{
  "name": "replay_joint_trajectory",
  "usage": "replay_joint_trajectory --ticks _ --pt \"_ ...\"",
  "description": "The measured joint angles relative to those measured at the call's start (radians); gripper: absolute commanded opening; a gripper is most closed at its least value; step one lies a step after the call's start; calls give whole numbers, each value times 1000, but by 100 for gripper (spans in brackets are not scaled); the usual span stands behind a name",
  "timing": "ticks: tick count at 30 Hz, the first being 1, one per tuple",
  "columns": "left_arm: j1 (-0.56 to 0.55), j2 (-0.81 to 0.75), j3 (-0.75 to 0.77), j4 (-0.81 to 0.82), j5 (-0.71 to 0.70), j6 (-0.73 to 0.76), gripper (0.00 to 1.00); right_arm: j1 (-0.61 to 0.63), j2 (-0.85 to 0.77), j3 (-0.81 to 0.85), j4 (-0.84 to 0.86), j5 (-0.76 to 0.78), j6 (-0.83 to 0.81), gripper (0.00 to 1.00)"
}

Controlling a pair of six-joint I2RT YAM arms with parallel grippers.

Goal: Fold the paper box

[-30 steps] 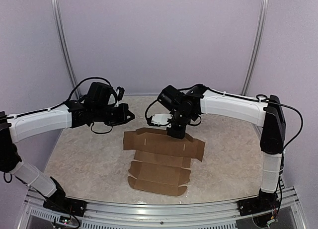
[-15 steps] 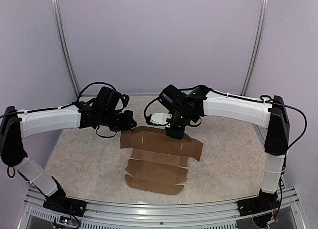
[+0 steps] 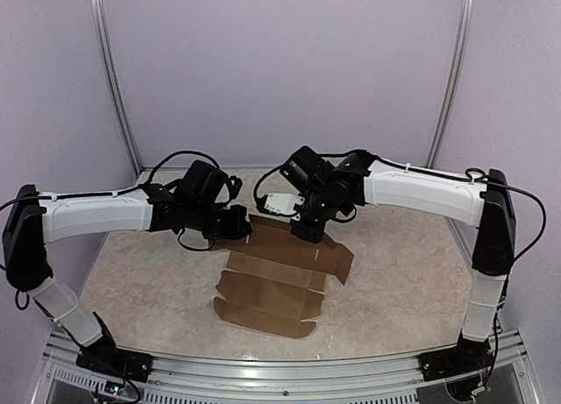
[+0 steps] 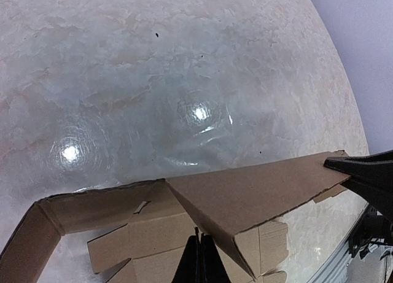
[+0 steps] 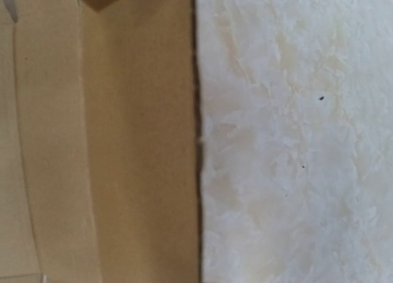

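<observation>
Top view: within the last second the left arm (image 3: pixel 105 216) has swung in to the far-left corner of the paper box (image 3: pixel 280 277), which has slid and turned on the desk (image 3: pixel 394 281); the right jaws, clenched, pin its far panel. Left wrist: the left jaws are clenched on nothing, with a side flap (image 4: pixel 245 194) raised beside them; folding looks begun. Right wrist: the cardboard lies flat beside bare desk.

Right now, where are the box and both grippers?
box (image 3: pixel 263 294): top view, flat near panel.
left gripper (image 4: pixel 197 249): left wrist view, shut fingertips.
right gripper (image 3: pixel 308 236): top view, at its fingertips.
</observation>
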Motion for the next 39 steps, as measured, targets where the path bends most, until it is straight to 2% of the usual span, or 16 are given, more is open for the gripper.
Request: replay_joint_trajectory --ticks 20,30,39 --pt "26 63 16 129 43 -82 0 0 -83 -176 131 -76 85 0" --pt "28 76 30 124 48 -85 0 -8 -92 -190 140 -68 134 0" --pt "30 51 -4 55 -13 -52 0 -67 -66 -177 120 -156 148 0"
